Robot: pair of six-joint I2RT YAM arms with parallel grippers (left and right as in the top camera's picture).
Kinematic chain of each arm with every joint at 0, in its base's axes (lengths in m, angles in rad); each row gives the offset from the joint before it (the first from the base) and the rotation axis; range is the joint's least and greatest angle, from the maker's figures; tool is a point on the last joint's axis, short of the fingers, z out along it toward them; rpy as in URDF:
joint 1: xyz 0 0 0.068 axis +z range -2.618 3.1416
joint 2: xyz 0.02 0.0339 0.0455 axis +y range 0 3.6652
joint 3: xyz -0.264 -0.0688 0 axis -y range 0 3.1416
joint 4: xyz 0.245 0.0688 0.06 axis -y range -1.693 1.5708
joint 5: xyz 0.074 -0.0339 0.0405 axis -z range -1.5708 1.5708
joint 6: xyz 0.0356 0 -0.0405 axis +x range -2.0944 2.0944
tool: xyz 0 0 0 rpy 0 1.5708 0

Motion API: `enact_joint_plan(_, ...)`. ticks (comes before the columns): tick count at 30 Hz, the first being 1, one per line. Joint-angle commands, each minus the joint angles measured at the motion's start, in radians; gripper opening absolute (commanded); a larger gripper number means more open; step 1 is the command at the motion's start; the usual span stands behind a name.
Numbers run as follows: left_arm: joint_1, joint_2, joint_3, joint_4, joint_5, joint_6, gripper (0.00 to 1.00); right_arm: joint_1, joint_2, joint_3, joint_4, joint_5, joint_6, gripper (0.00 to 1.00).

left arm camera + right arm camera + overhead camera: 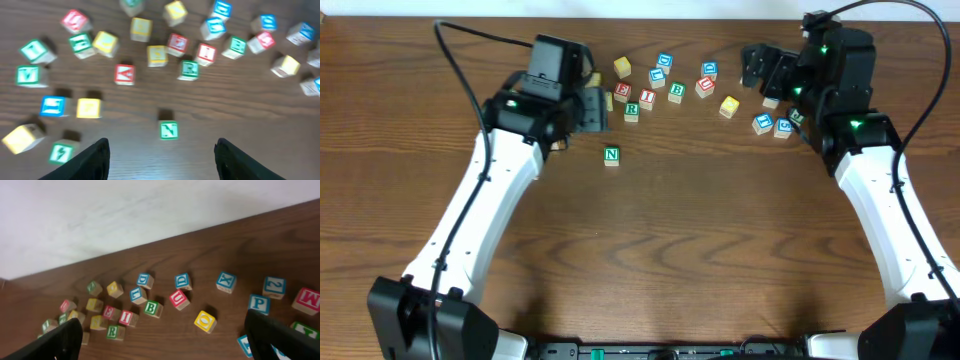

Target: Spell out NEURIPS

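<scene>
The small pale wooden cube with a green N (611,155) sits alone on the brown wooden table (700,250), nearer than most other blocks and touching none. Just beyond it and slightly left hangs the left gripper (594,108), its jaws well apart and holding nothing. In the left wrist view the N lies on the table ahead of the gap between the two dark fingers (95,157). To the right of that gripper, the pale wooden cube with a green R (632,109) and the pale wooden cube with a red I (647,99) lie close together. The red-lettered wooden cube (622,93) to their left is probably the E, though the letter is too small to be sure. Over to the right lies the pale wooden cube with a blue P (258,303). The yellow-faced wooden cube (622,67) lies farther back. At the far right the right gripper (765,72) hovers with its jaws spread wide, empty.
</scene>
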State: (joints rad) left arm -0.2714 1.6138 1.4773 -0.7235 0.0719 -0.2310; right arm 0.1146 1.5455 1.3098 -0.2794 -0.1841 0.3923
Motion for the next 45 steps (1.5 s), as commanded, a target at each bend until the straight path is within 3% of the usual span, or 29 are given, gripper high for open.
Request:
enact_joint_plan(1,0.072,-0.016,0.006,-0.012,-0.013,0.013,0.66,0.025,-0.004,0.039,-0.027,-0.002,-0.034,0.98)
enact_joint_plan(9,0.173,-0.016,0.006,-0.019,-0.013,0.064,0.66,0.066,0.032,0.186,-0.178,-0.002,-0.034,0.96)
enact_joint_plan(18,0.189,-0.016,0.006,-0.014,-0.038,0.081,0.66,0.139,0.233,0.423,-0.341,0.036,-0.005,0.91)
enact_joint_plan(22,0.204,-0.016,0.006,-0.013,-0.135,0.08,0.66,0.197,0.387,0.583,-0.351,0.036,0.023,0.87)
enact_joint_plan(33,0.331,-0.016,0.006,-0.039,-0.137,0.076,0.66,0.339,0.8,1.164,-0.5,0.14,0.08,0.81)
enact_joint_plan(40,0.354,-0.016,0.006,-0.061,-0.137,0.072,0.66,0.41,0.937,1.179,-0.483,0.283,0.205,0.64)
enact_joint_plan(45,0.354,-0.016,0.006,-0.072,-0.136,0.069,0.66,0.444,1.009,1.179,-0.465,0.34,0.268,0.6)
